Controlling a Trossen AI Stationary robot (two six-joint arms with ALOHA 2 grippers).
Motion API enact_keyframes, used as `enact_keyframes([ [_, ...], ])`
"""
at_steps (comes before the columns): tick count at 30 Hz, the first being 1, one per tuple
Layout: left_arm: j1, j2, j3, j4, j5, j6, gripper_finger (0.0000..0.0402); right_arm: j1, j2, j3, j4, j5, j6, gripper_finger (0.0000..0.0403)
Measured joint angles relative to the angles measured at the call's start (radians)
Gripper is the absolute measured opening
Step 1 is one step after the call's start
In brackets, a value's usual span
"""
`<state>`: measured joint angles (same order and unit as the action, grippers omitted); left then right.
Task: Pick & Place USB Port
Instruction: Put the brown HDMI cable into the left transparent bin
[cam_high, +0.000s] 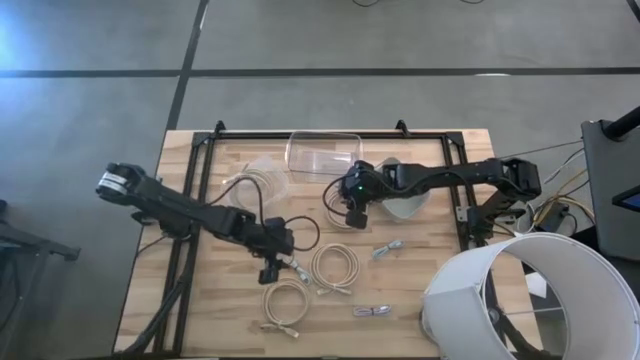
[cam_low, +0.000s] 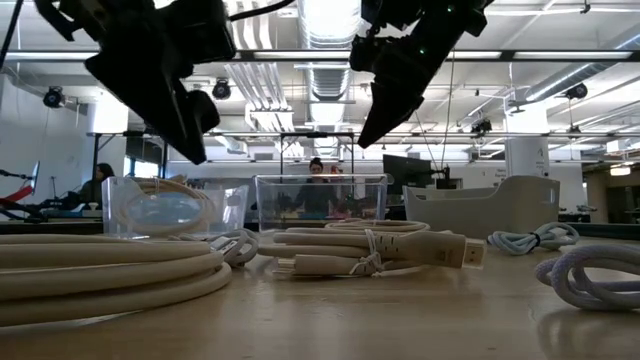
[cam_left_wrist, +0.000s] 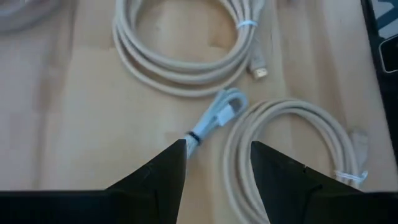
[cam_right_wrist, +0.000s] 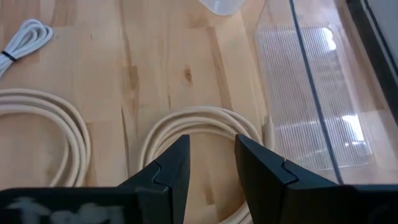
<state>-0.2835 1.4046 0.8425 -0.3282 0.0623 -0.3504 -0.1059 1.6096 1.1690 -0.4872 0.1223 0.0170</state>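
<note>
A small white cable bundle (cam_left_wrist: 216, 116), tied with a dark band, lies on the wooden table just ahead of my open left gripper (cam_left_wrist: 217, 144). Its banded end is near one fingertip, and I cannot tell whether they touch. In the high view my left gripper (cam_high: 270, 270) is beside this bundle (cam_high: 300, 268). My right gripper (cam_right_wrist: 211, 140) is open and hovers over a cream cable coil (cam_right_wrist: 199, 124), next to the clear rectangular bin (cam_right_wrist: 311, 93). In the low view both the left gripper (cam_low: 190, 140) and the right gripper (cam_low: 368, 135) hang above the table.
Cream cable coils (cam_high: 335, 265) (cam_high: 285, 300) and small white bundles (cam_high: 388, 248) (cam_high: 372, 312) lie across the table. At the far side stand a clear bin (cam_high: 325, 155), a rectangular clear container with a cable (cam_high: 262, 175) and a white tub (cam_high: 405, 200). A white lampshade (cam_high: 520, 300) overhangs the near right corner.
</note>
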Motion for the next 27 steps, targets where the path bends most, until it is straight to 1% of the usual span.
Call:
enact_keyframes([
  [4,-0.051,0.056,-0.015,0.075,-0.001,-0.084,0.0184,0.0,0.0,0.0,0.0,0.0,-0.003,0.0123],
  [6,-0.078,0.084,-0.016,0.094,-0.017,-0.123,0.0184,0.0,0.0,-0.001,-0.001,0.0,-0.011,0.0123],
  [11,-0.131,0.132,-0.015,0.083,-0.118,-0.192,0.0183,0.005,0.0,-0.014,-0.002,0.0,-0.024,0.0123],
  [17,-0.175,0.198,-0.014,0.085,-0.153,-0.28,0.0183,0.015,0.0,-0.047,-0.002,-0.001,-0.02,0.0123],
  [23,-0.206,0.269,-0.011,0.091,-0.205,-0.287,0.0183,0.016,0.0,-0.068,-0.001,-0.003,-0.008,0.0123],
  [27,-0.209,0.296,-0.011,0.089,-0.221,-0.244,0.0173,0.016,0.0,-0.077,-0.001,-0.003,0.031,0.0123],
])
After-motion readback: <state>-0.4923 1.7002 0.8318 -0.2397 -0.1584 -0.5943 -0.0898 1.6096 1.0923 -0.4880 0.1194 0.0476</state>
